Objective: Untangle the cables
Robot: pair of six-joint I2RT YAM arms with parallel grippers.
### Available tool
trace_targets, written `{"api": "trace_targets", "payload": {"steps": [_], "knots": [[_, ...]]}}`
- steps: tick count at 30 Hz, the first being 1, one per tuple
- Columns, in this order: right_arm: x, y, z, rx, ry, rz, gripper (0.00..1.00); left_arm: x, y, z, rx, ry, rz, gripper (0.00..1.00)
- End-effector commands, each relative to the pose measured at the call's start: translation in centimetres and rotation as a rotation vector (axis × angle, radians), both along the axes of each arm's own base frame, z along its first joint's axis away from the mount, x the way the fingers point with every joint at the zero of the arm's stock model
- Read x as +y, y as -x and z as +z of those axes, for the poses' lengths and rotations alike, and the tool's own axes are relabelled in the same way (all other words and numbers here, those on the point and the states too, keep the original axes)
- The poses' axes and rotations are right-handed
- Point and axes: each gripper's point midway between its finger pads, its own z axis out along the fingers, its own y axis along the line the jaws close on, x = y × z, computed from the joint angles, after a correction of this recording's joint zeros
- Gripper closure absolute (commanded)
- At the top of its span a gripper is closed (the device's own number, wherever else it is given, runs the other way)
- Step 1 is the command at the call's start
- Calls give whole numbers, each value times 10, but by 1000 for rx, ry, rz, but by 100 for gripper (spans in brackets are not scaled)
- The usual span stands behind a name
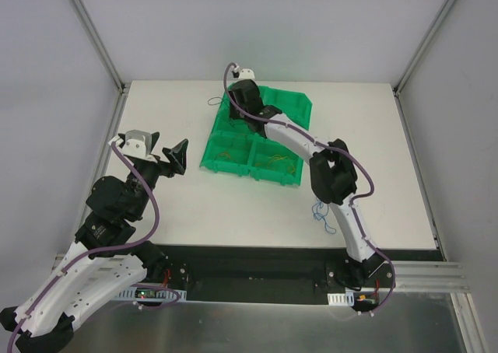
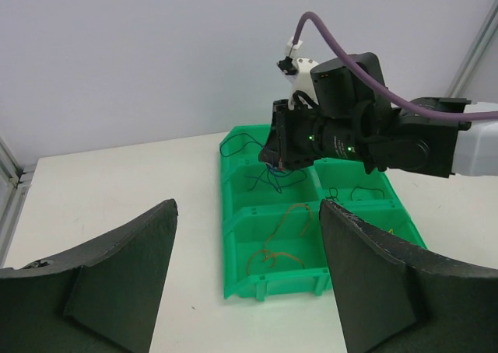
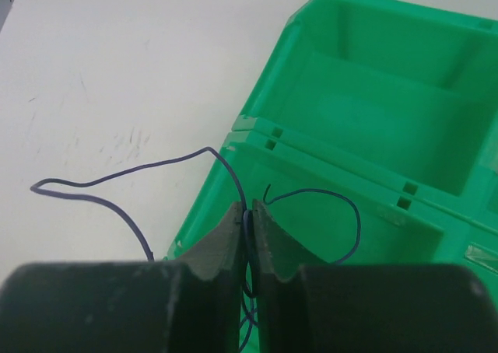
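Blue cables are pinched in the narrow slit of your right gripper, its jaws clenched on them over the far-left part of the green bin. One loop arcs out past the bin's rim above the white table — whether it touches the surface you cannot tell. Another loop curls back over a compartment. In the left wrist view, more blue strands hang from the gripper into that compartment.

An orange cable lies coiled in the compartment nearest your left wrist camera. A dark cable lies in the compartment beside the right gripper. Thin yellowish cables show in the near-right compartment from above. A loose blue cable lies on the table outside the bin, just beside the right arm.

That arm stretches diagonally across the bin and hides much of the far compartments from the top camera. A purple hose loops above its wrist.

Your left gripper hovers well apart, left of the bin and pointing toward it — jaws spread wide, nothing between them. Its two black fingers fill the lower corners of its own view.
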Motion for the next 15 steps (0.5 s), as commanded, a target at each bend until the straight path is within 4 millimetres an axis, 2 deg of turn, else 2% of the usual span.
{"api": "trace_targets", "payload": {"steps": [1,4,5,6,8,10,12,15], "knots": [[-5,-17,16,-57,89,-6,86,3,-1,9,-32,27,13,28],[-15,-18,9,-46,163,-17,82,2,-1,8,-31,26,11,28],[-18,-16,7,-37,175,-18,78,2,-1,8,-31,27,8,28],[-19,-13,9,-33,177,-13,73,2,-1,7,-28,27,8,28],[-20,-5,14,-19,181,3,70,0,-1,7,-27,25,2,28],[-26,1,26,-24,177,3,62,-1,-2,6,-23,26,-1,28],[-33,7,42,-37,172,-6,48,-2,-2,7,-23,25,-5,28],[-48,19,69,-39,187,-22,44,-4,-3,5,-17,23,-12,28]]}}
